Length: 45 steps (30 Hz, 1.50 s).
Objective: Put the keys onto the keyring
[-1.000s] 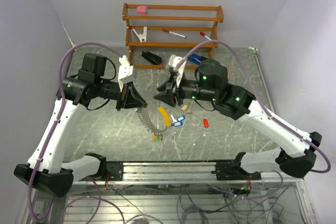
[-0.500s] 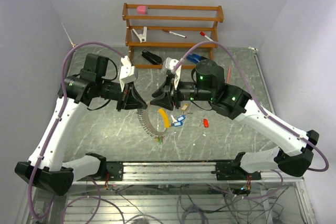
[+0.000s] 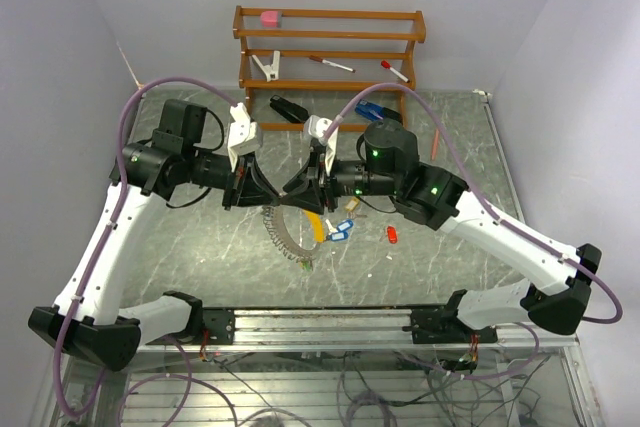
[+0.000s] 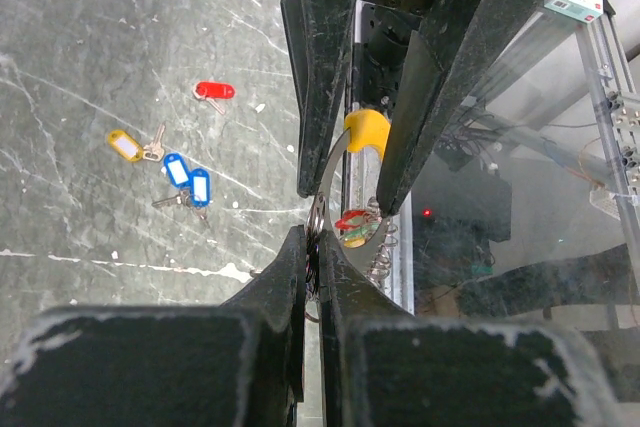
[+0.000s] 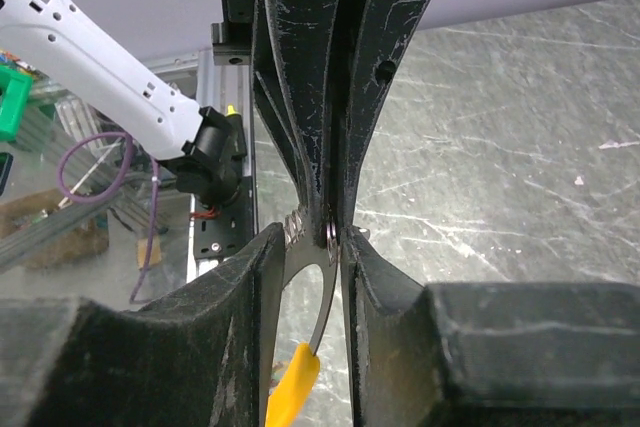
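Note:
My left gripper (image 3: 268, 194) is shut on the top of the keyring (image 3: 282, 232), a silvery loop that hangs below it with a wire coil and small coloured tags. The left wrist view shows the pinch (image 4: 318, 237) on the ring (image 4: 335, 162), which carries a yellow tag (image 4: 366, 133). My right gripper (image 3: 297, 192) faces the left one tip to tip, open, its fingers (image 4: 400, 137) straddling the ring. In the right wrist view the ring band (image 5: 325, 292) runs between my open fingers (image 5: 372, 272). Loose keys lie on the table: blue (image 3: 340, 232), red (image 3: 392, 235), yellow (image 3: 350, 205).
A wooden rack (image 3: 330, 47) stands at the back with a pink item, clips and marker pens. A black stapler (image 3: 290, 109) and a blue stapler (image 3: 370, 110) lie before it. An orange pen (image 3: 436, 142) lies at the right.
My right gripper has moved left, up to the left gripper, and its fingers now sit around the ring. The left gripper has held still with the keyring.

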Available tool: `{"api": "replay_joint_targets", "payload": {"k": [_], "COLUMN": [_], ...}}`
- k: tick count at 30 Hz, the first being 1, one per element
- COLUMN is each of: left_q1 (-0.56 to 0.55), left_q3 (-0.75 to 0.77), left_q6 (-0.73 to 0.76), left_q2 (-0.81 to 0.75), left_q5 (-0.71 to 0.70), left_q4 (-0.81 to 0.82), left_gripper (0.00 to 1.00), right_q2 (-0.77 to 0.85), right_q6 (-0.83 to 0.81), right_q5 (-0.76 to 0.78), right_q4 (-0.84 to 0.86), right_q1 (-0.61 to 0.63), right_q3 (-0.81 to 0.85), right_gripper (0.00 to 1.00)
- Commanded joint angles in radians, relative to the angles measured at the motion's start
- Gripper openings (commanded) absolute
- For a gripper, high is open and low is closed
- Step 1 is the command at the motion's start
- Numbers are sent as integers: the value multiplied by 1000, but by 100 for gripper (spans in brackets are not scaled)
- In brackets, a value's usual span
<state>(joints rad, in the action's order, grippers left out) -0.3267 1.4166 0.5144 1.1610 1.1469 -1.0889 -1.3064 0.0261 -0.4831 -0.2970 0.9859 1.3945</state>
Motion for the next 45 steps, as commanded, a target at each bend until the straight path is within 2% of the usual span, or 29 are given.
{"api": "replay_joint_targets", "payload": {"k": [1, 18, 24, 33, 37, 45], "left_q1": [-8, -8, -8, -8, -8, -8], "left_q3": [30, 47, 33, 22, 24, 10], "left_q6": [-30, -59, -60, -47, -42, -20], "left_q2": [-4, -6, -9, -19, -15, -20], "left_q5": [49, 81, 78, 70, 70, 57], "left_q4": [28, 35, 37, 31, 29, 18], "left_gripper": [7, 7, 7, 7, 7, 7], "right_q2": [0, -20, -26, -14, -6, 3], "right_q6": [6, -7, -8, -5, 10, 7], "right_q5": [10, 23, 21, 28, 29, 34], "right_q4": [53, 59, 55, 63, 83, 76], "right_q1": [6, 7, 7, 8, 7, 8], "right_q3": [-12, -19, -12, -17, -27, -25], "right_gripper": [28, 22, 10, 11, 20, 19]}}
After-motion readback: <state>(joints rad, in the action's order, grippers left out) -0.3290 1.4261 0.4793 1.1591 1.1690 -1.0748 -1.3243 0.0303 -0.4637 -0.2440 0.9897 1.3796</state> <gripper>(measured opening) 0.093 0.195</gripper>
